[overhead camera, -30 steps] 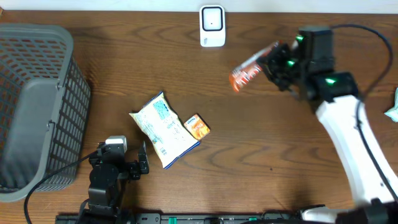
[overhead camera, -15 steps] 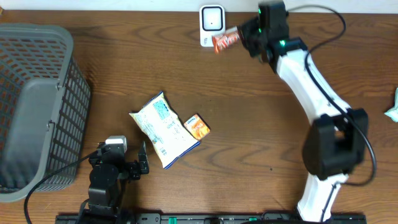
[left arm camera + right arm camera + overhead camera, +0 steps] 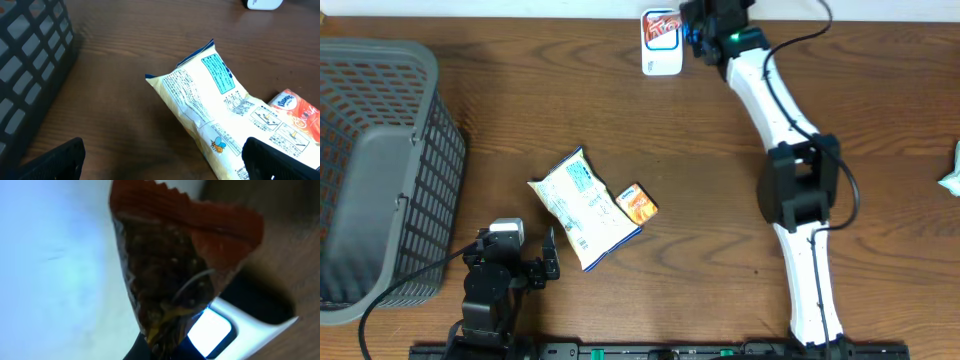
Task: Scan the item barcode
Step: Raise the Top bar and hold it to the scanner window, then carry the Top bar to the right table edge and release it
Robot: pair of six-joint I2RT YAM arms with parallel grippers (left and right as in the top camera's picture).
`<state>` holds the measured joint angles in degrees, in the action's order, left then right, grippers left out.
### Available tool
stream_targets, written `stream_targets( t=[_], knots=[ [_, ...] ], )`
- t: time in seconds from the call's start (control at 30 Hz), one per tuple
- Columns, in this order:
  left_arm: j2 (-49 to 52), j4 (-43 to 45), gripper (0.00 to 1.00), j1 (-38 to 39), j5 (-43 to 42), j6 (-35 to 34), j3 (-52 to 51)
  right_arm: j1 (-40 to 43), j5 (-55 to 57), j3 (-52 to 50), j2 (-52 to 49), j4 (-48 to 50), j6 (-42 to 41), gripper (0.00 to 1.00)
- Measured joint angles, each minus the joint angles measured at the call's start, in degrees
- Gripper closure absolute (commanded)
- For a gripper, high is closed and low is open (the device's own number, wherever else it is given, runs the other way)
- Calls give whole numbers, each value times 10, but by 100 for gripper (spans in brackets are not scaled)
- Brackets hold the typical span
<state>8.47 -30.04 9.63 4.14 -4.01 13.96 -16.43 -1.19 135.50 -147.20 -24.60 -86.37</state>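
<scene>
Overhead, the right gripper [image 3: 690, 30] is clenched on the red snack packet [image 3: 663, 30], held over the white scanner [image 3: 661, 60] at the far edge of the tabletop [image 3: 720, 180]. Only the right wrist view shows the packet's crimped end close before the scanner's lit window. The left gripper [image 3: 165, 162] sits released, jaws wide and empty. Its wrist view shows a white-and-yellow pouch [image 3: 210, 105] and an orange packet [image 3: 295, 107] lying ahead.

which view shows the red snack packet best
The right wrist view: the red snack packet fills the frame, crimped edge up, with the scanner just behind. The overhead view shows the same packet small, over the scanner's top. The left wrist view does not show it.
</scene>
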Motion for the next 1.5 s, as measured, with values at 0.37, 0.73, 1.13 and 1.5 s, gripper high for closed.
stream_targets(
  t=[0.37, 0.73, 1.13, 1.5],
  knots=[
    [0, 0, 1, 0, 0, 0, 0, -6, 41, 9, -42, 26, -20, 98],
    [0, 0, 1, 0, 0, 0, 0, -9, 99, 98, -42, -169, 48, 98],
    [0, 0, 1, 0, 0, 0, 0, 49, 434, 224, 63, -559, 189, 98],
    [0, 0, 1, 0, 0, 0, 0, 257, 567, 127, 84, -646, 205, 99]
  ],
)
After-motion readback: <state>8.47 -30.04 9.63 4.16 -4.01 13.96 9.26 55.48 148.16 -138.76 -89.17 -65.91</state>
